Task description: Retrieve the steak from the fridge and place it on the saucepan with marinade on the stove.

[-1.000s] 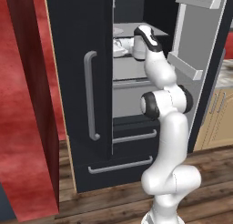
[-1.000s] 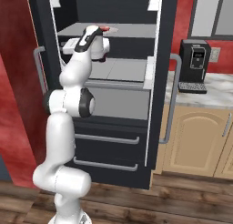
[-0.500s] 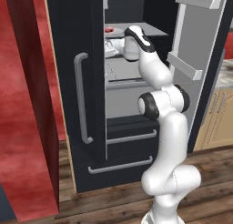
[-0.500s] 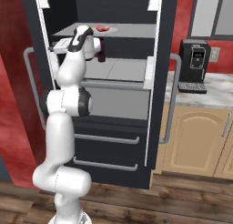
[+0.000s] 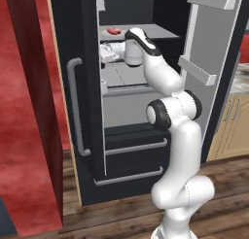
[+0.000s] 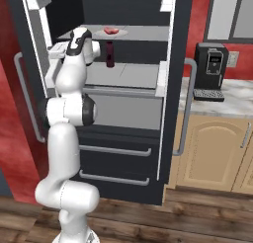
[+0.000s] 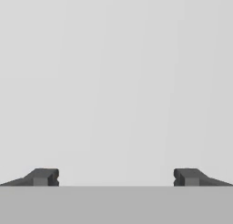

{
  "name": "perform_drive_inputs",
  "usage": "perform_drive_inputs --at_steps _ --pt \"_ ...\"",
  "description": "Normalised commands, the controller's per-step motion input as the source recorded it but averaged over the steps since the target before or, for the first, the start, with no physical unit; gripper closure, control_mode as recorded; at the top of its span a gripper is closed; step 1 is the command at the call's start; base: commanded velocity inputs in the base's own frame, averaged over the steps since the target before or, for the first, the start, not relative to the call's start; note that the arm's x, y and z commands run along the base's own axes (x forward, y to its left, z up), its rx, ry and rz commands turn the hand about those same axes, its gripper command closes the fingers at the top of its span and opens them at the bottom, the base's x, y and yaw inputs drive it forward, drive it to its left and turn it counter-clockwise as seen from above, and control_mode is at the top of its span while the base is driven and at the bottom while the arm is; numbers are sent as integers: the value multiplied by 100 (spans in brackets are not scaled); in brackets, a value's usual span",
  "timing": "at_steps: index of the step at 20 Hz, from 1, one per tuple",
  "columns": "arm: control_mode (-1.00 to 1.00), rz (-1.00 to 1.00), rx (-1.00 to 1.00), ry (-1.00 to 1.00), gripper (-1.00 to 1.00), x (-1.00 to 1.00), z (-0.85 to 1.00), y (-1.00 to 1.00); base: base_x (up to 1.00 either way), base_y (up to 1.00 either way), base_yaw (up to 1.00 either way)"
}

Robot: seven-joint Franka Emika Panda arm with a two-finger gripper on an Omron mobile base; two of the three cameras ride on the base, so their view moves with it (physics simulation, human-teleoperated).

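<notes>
The fridge (image 5: 127,146) (image 6: 116,159) stands with both upper doors open. On its top shelf, on a pale plate, lies the steak (image 5: 113,31) (image 6: 111,30), a small pink-red lump. My gripper (image 5: 106,53) (image 6: 54,51) is below and to the left of the steak, at the inner face of the left door (image 5: 78,87). In the hand view the gripper (image 7: 116,177) is open, fingertips (image 7: 45,176) wide apart, nothing between them, facing a plain light grey surface. The saucepan, marinade and stove are out of view.
A slim dark red bottle (image 6: 109,54) stands upright on the middle shelf. The right door (image 6: 170,64) with its bins hangs open. Beyond it a black coffee machine (image 6: 210,71) sits on a counter (image 6: 232,91) over beige cabinets. A red wall (image 5: 24,136) lies left.
The left fridge door has swung further open to the left, and my hand has moved left with it, away from the shelf's middle. The jaws stayed open.
</notes>
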Motion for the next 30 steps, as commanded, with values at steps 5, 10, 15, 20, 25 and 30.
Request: perform_drive_inputs --at_steps 5,10,15,20,25,30 --pt "-100 0 0 0 -100 -17 0 44 0 0 0" --pt "-100 0 0 0 -100 -9 0 40 0 0 0" --pt "-100 0 0 0 -100 0 0 36 0 0 0" --pt "-100 0 0 0 -100 0 0 27 0 0 0" --pt "-100 0 0 0 -100 0 0 19 0 0 0" --pt "-100 0 0 0 -100 0 0 2 0 0 0"
